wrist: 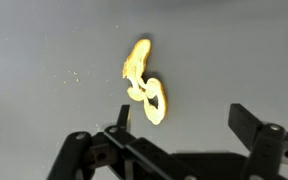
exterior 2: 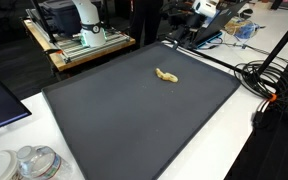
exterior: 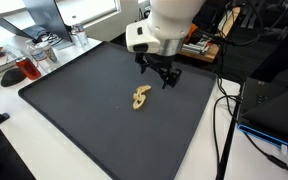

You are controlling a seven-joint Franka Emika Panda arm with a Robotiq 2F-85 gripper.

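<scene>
No legible text or labels anywhere

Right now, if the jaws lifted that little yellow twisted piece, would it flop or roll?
Probably light: the yellow twisted piece looks small and thin on the dark mat. It lies flat with uneven loops, so it likely slides rather than rolls. Stiff or floppy, I cannot tell.

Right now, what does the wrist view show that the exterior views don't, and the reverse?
Clearest in the wrist view: the yellow object's twisted, looped shape and pale specks on the mat beside it. Only the exterior views: the white arm, the mat's edges, the white table and the cables. Both: the yellow object lying on the dark mat, with the open gripper close by, not touching it.
</scene>
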